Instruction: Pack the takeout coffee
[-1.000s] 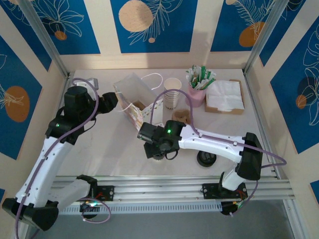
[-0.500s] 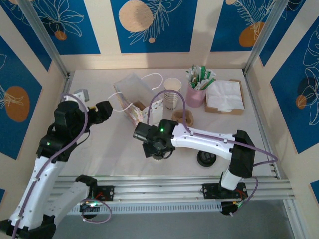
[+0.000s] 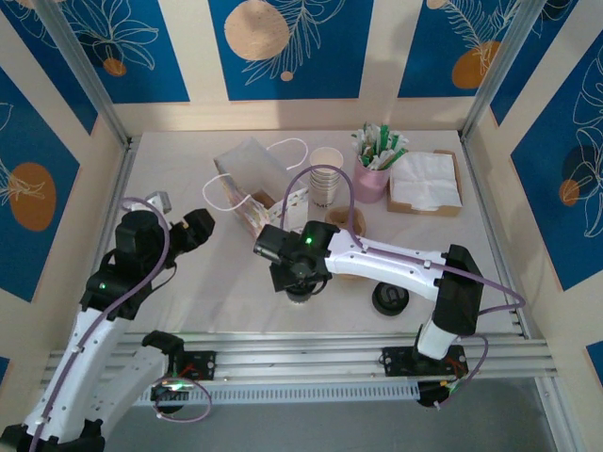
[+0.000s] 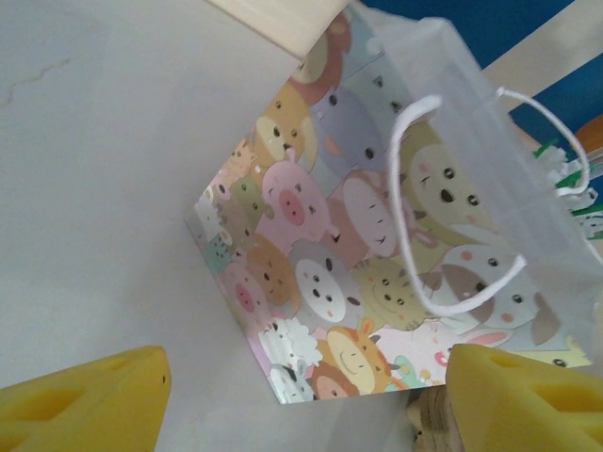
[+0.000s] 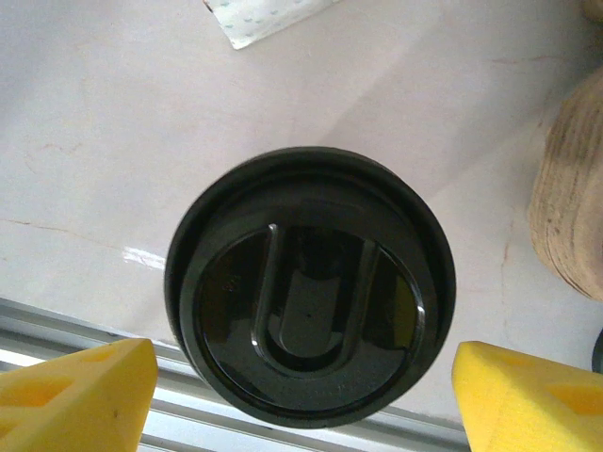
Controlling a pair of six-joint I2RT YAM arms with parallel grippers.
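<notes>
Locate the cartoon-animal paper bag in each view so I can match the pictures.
Top external: bag at back-centre of the table, left of the white cup stack.
Left wrist: bag at centre and right, string handle toward the camera.
Right wrist: pale dotted corner at the top edge, probably the bag.
Shared landmark: round tan object beside the bag, in all three.
</notes>
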